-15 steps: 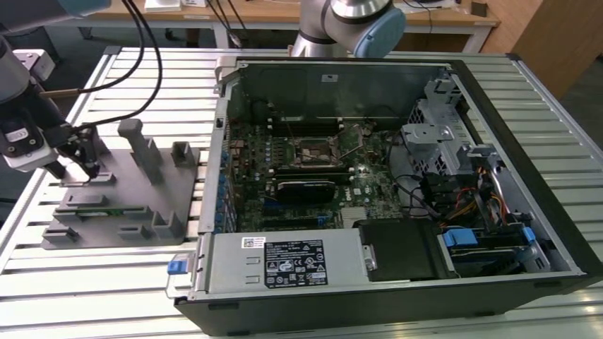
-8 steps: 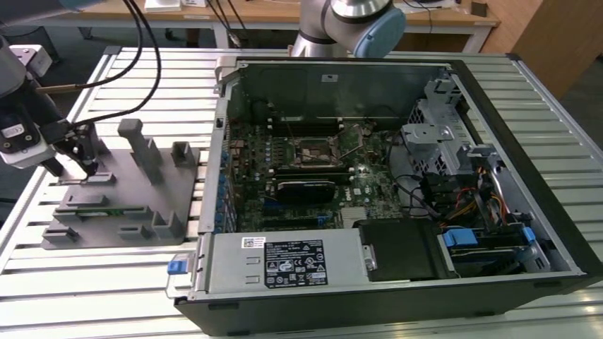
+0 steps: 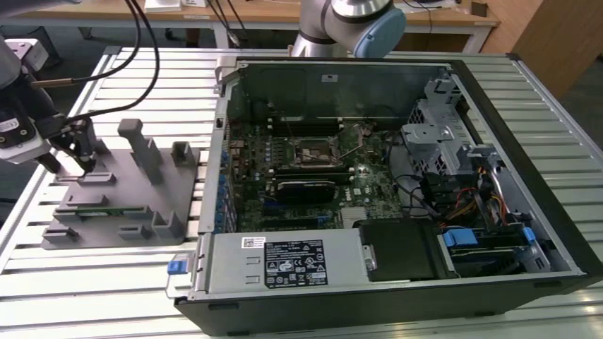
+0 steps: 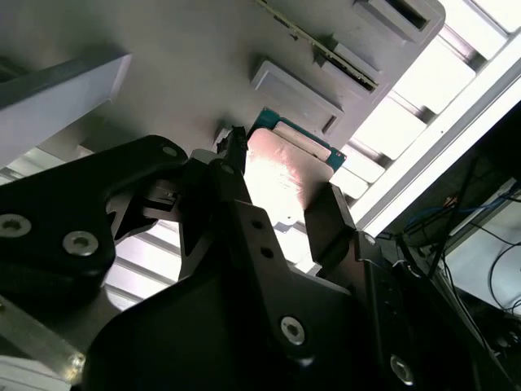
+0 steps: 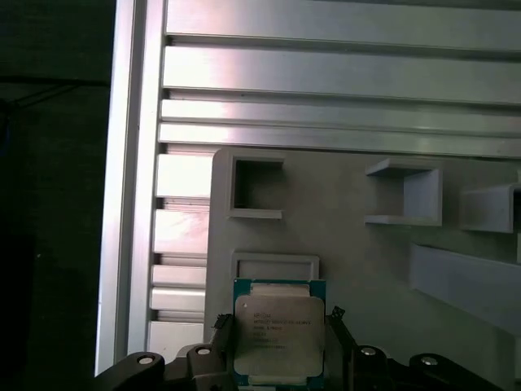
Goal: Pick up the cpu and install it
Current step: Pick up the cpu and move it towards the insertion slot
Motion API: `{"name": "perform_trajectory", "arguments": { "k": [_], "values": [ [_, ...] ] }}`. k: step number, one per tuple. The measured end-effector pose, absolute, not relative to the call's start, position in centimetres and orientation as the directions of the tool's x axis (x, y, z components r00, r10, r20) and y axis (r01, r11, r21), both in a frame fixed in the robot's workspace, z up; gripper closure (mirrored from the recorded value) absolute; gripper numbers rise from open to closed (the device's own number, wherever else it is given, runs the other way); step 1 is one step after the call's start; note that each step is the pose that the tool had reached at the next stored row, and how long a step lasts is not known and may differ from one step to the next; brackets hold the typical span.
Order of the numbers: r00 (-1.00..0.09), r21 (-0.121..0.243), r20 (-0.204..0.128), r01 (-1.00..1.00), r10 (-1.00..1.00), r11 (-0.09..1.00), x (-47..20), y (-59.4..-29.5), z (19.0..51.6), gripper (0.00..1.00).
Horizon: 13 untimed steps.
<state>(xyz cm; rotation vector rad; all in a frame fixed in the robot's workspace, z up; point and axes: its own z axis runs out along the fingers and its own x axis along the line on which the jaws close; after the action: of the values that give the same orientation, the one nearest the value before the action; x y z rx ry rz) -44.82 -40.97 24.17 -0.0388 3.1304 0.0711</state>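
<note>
The cpu (image 5: 278,334), a small square chip with a pale metal top and green edge, sits between my gripper's (image 5: 277,346) two black fingers, at the corner of the grey fixture (image 5: 366,261) beside a shallow square recess. The second wrist view has the fingers (image 4: 236,159) pressed against opposite edges of the cpu (image 4: 281,175). In the exterior view my gripper (image 3: 68,168) stands over the fixture (image 3: 123,198) at the exterior view's left, away from the open socket (image 3: 315,152) on the motherboard. The chip is off the fixture.
An open computer case (image 3: 490,113) lies at the exterior view's right, with a silver labelled box (image 3: 282,265) along its near side and cables and a drive cage (image 3: 443,134). Upright grey posts (image 3: 141,145) rise from the fixture. The slatted metal table (image 3: 94,289) runs underneath.
</note>
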Motion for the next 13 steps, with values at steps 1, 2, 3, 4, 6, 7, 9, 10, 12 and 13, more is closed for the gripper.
{"name": "perform_trajectory", "arguments": {
  "k": [1, 2, 3, 4, 6, 7, 9, 10, 12, 13],
  "values": [
    [-1.0, 0.045, -0.011, -0.025, -0.025, 0.999, -44.8, -41.0, 24.3, 0.47],
    [-1.0, 0.045, -0.011, -0.025, -0.025, 0.999, -44.8, -41.0, 24.4, 0.47],
    [-1.0, 0.045, -0.011, -0.025, -0.025, 0.999, -44.8, -41.0, 24.5, 0.47],
    [-1.0, 0.045, -0.011, -0.025, -0.025, 0.999, -44.8, -41.0, 24.5, 0.47],
    [-1.0, 0.045, -0.011, -0.025, -0.025, 0.999, -44.8, -41.0, 24.7, 0.47],
    [-1.0, 0.045, -0.011, -0.025, -0.025, 0.999, -44.8, -41.0, 24.8, 0.47],
    [-1.0, 0.045, -0.011, -0.025, -0.024, 0.999, -44.8, -40.9, 25.0, 0.47],
    [-1.0, 0.045, -0.011, -0.025, -0.025, 0.999, -44.8, -40.9, 25.1, 0.47],
    [-1.0, 0.045, -0.011, -0.025, -0.025, 0.999, -44.8, -40.9, 25.3, 0.47],
    [-1.0, 0.045, -0.011, -0.025, -0.025, 0.999, -44.8, -40.9, 25.4, 0.47]
  ]
}}
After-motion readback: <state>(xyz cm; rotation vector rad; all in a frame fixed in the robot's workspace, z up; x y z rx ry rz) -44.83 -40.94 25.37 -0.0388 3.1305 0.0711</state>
